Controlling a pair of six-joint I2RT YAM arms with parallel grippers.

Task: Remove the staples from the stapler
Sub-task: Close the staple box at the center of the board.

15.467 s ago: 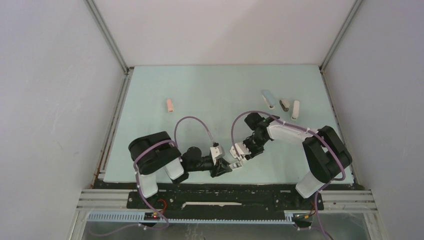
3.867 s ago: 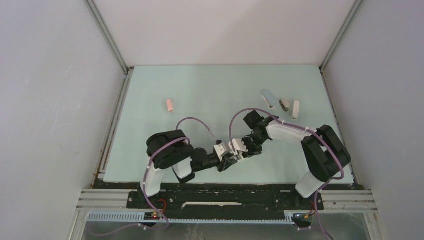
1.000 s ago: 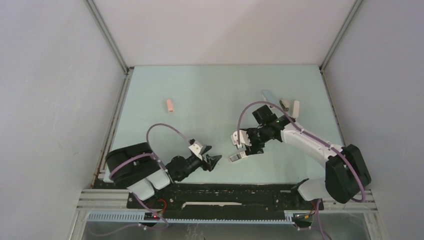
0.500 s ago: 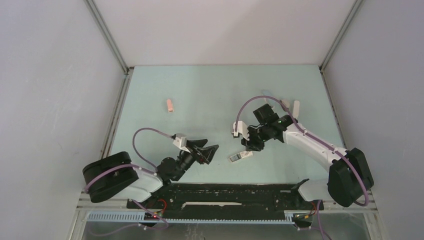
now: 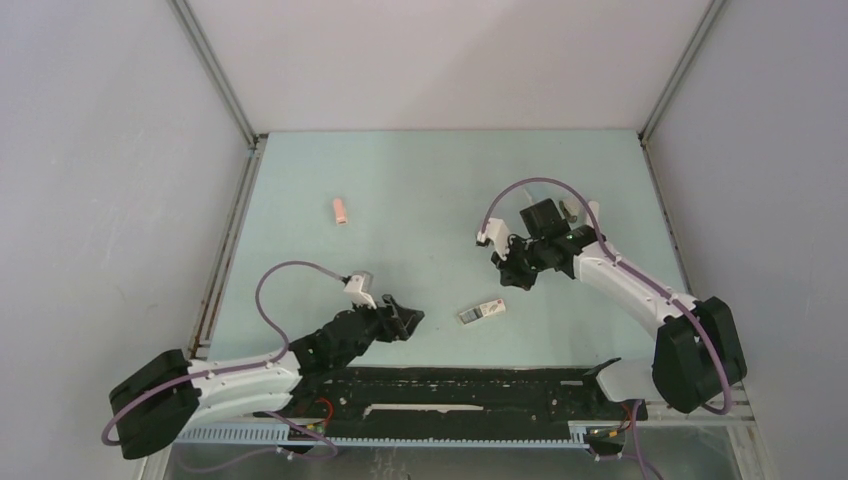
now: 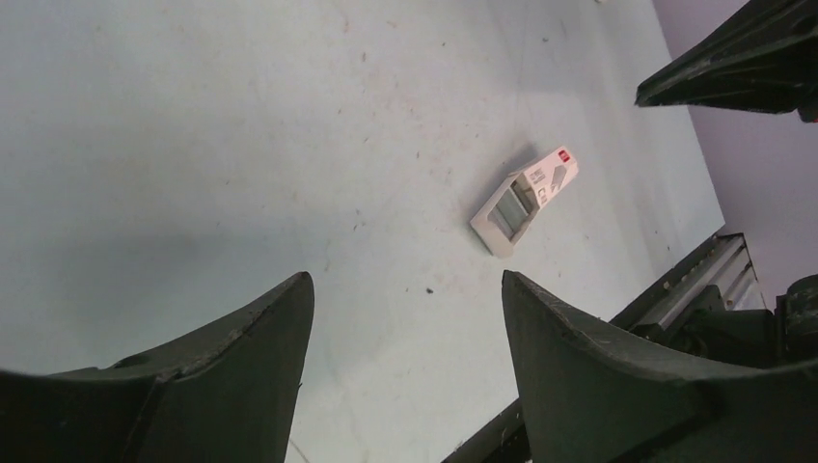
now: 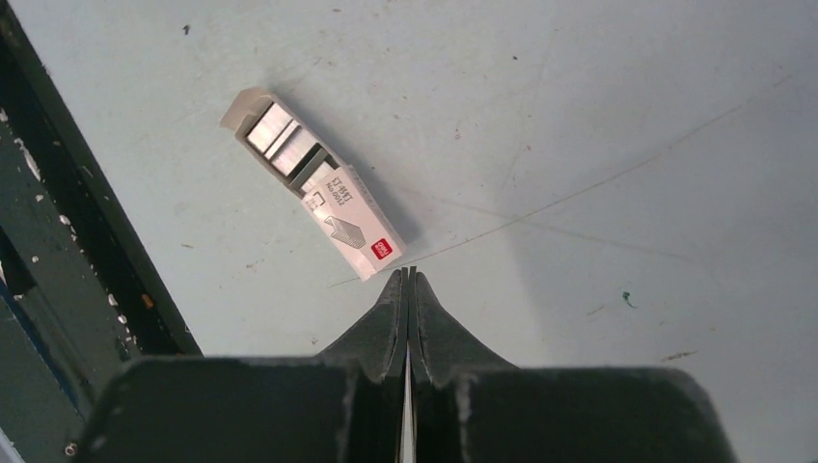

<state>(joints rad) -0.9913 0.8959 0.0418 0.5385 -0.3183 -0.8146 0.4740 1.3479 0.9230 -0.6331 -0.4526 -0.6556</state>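
Observation:
A small white box (image 5: 482, 312) with a red label lies flat on the green table, apart from both grippers. Its end is slid open, and grey metallic staples (image 7: 280, 141) show inside it. The left wrist view catches the same box (image 6: 527, 197) ahead and to the right, with the staples (image 6: 507, 211) in its open end. My left gripper (image 5: 405, 318) is low by the near edge, left of the box, its jaws (image 6: 405, 280) open and empty. My right gripper (image 5: 522, 280) hovers beyond the box with its fingertips (image 7: 408, 273) shut on nothing. A small pink stapler (image 5: 341, 210) lies far left.
The black rail (image 5: 450, 385) of the arm mounts runs along the near edge, close to the box. Pale walls enclose the table (image 5: 420, 180) on three sides. A pale item (image 5: 572, 209) peeks out behind the right arm at the back right.
The right gripper has shut and moved up from the white box, slightly toward the back. The left arm has moved up a little and to the left, with its gripper opened wider.

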